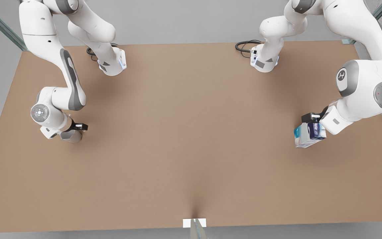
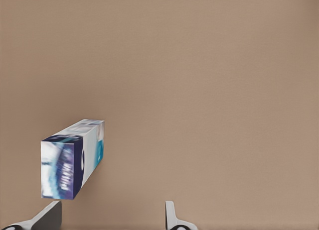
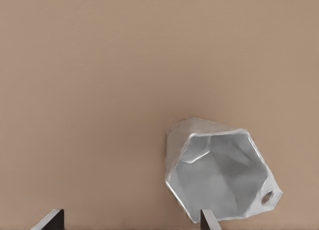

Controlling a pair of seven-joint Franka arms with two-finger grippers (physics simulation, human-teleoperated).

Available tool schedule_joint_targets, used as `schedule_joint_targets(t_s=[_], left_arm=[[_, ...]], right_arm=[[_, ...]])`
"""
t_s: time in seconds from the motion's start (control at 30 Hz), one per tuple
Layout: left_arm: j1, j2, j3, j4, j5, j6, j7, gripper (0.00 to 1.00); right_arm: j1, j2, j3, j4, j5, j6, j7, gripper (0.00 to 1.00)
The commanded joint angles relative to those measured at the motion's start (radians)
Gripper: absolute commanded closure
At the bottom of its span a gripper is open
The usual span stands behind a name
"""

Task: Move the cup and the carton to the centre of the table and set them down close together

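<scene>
Step in hand: the approach to grasp is judged to be under way on both sides; nothing has been gripped and neither thing has yet been carried to the centre.
Counter [image 1: 191, 132]: a plain brown top, bare at its middle.
Left gripper [image 1: 311, 119]: seen at the front view's right, just over the carton [image 1: 309, 135]. In the left wrist view the left gripper [image 2: 112, 209] is shown with its jaws released and spread wide.
Carton versus left jaws: the carton [image 2: 72, 160] is not centred in the gap. It is offset toward one finger and about square to the line between the two.
Carton's place: at about 3 o'clock from the counter's centre, well apart from it.
Right gripper [image 1: 78, 127]: seen at the front view's left, right beside the cup [image 1: 71, 135]. In the right wrist view the right gripper [image 3: 132, 213] is shown with its jaws released.
Cup versus right jaws: the cup [image 3: 219, 175] is offset toward one finger, which overlaps its rim. Most of the gap is left bare.
Cup's place: at about 9 o'clock from the centre, well apart from the carton.
Next move, as judged: each gripper should be shifted sideways until its thing is centred between the jaws. The left is already about square with the carton's sides. A descent, a closing and a lift would follow.
</scene>
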Motion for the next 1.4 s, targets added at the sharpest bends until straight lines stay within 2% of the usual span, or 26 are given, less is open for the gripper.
schedule_joint_targets(t_s=[0.0,0.47,0.5,0.53,0.6,0.63,1.3,1.37], left_arm=[[0.000,0.000,0.000,0.000,0.000,0.000,0.000,0.00],[0.000,0.000,0.000,0.000,0.000,-0.002,0.000,0.00],[0.000,0.000,0.000,0.000,0.000,-0.002,0.000,0.00],[0.000,0.000,0.000,0.000,0.000,-0.002,0.000,0.00],[0.000,0.000,0.000,0.000,0.000,-0.003,0.012,0.00],[0.000,0.000,0.000,0.000,0.000,-0.003,0.014,0.00],[-0.002,0.000,0.001,0.000,0.000,-0.009,0.014,0.00],[-0.002,0.000,0.001,0.000,0.000,-0.009,0.014,0.00]], right_arm=[[-0.003,0.005,0.000,0.000,0.000,0.000,0.000,0.00],[-0.041,0.090,-0.025,-0.023,-0.003,0.080,-0.018,0.00],[-0.041,0.090,-0.025,-0.021,-0.003,0.080,-0.018,0.13],[-0.041,0.090,-0.025,-0.020,-0.003,0.080,-0.018,0.49],[-0.041,0.091,-0.025,-0.015,-0.003,0.078,-0.012,0.72],[-0.041,0.091,-0.025,-0.015,-0.003,0.078,-0.017,0.79],[-0.035,0.091,-0.025,0.002,-0.031,0.068,-0.034,0.79],[-0.023,0.090,-0.025,0.055,-0.037,-0.021,-0.032,0.79]])
